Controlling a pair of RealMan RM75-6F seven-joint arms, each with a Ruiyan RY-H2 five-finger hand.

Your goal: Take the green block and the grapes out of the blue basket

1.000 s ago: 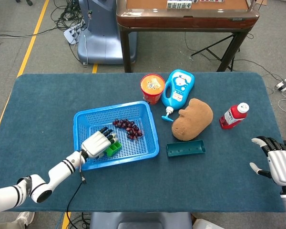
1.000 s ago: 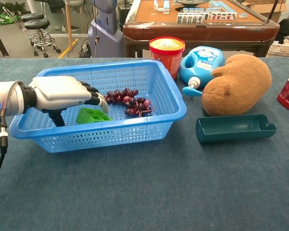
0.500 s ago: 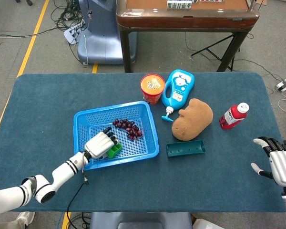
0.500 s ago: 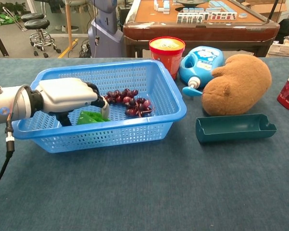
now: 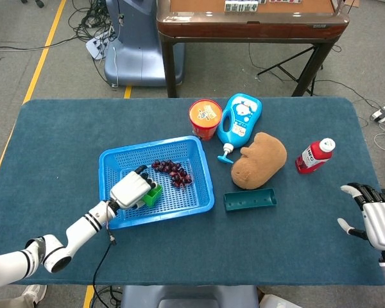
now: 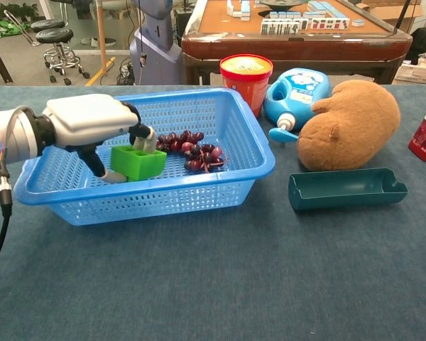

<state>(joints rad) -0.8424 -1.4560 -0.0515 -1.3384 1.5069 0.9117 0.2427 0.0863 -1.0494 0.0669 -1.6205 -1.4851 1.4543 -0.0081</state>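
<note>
- Gripping the green block [image 6: 137, 162], the left hand [image 6: 92, 122] holds it raised inside the blue basket [image 6: 248, 174] — near the front wall.
- Grapes [image 6: 192, 150] lie on the basket floor, just beside the block.
- Right hand [image 5: 377, 220] — fingers spread, holding nothing — sits at the table's [image 5: 64, 141] front right corner.

Robot lab or workshop: taped concrete floor [image 5: 51, 38], loose cables [image 5: 96, 25], mahjong table [image 5: 250, 16], stools [image 6: 53, 32].

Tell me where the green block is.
The green block is held by the left hand inside the blue basket, left of the grapes.
</note>
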